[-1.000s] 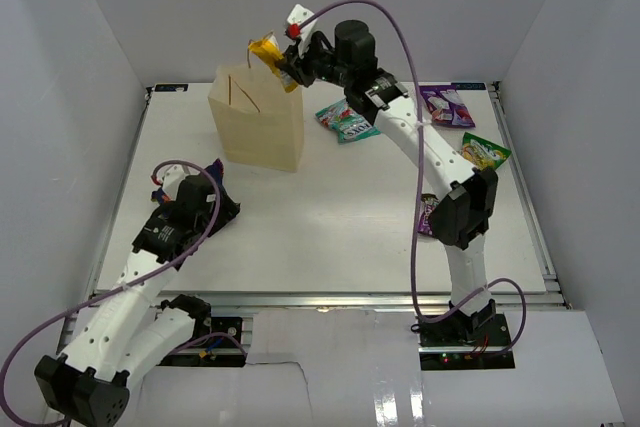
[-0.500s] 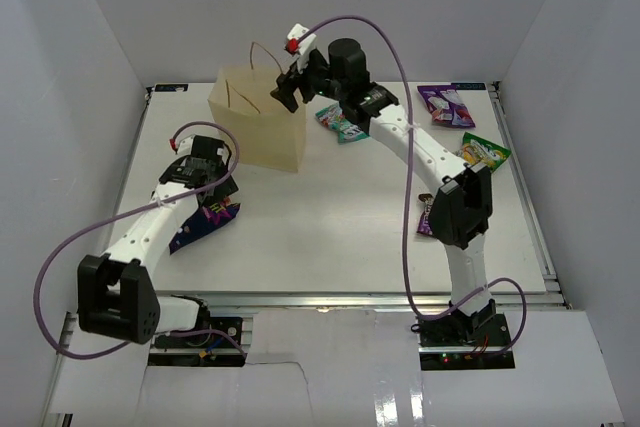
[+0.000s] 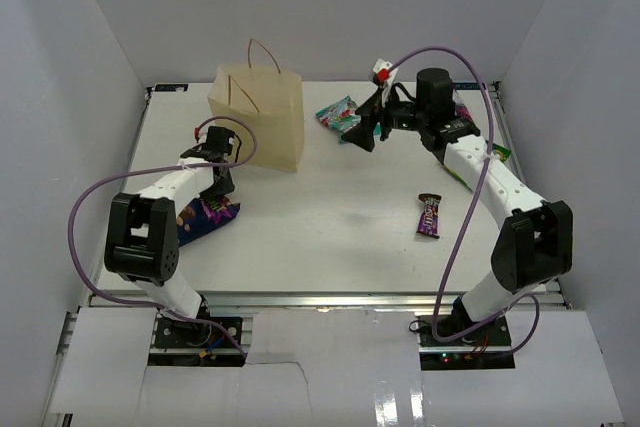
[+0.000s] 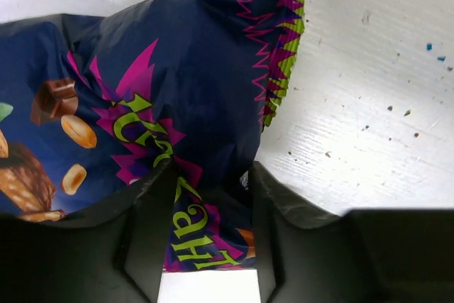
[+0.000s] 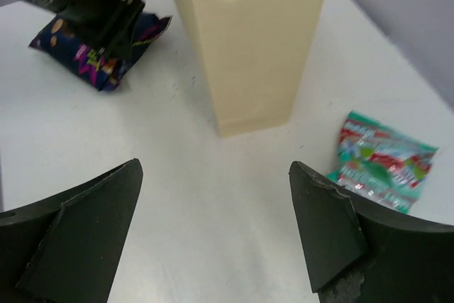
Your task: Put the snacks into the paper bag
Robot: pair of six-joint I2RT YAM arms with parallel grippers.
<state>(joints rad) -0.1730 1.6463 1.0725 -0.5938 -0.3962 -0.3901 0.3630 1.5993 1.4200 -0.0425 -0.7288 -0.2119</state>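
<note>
Since the left arm sits nearest the work, I list it first.

- **Item one:** dark blue chip bag [image 4: 163, 104], lying on the table [image 3: 330, 217] toward the left edge, long axis running near-left to far-right.
- **Left gripper** [image 4: 210, 182]: jaws still closing around a bunched fold of that bag, not gripping it yet as far as I can judge.
- **Item two:** purple candy bar [image 3: 429, 215], alone at near right, nothing touching it.
- **Item three:** right gripper [image 5: 214, 175], spread wide and holding nothing, hovering just beside the teal pouch [image 3: 338, 115].
- **Item four:** paper bag [image 3: 258, 117], upright and farthest back, just beyond the left gripper. I judge the carry runs up and away.
</note>
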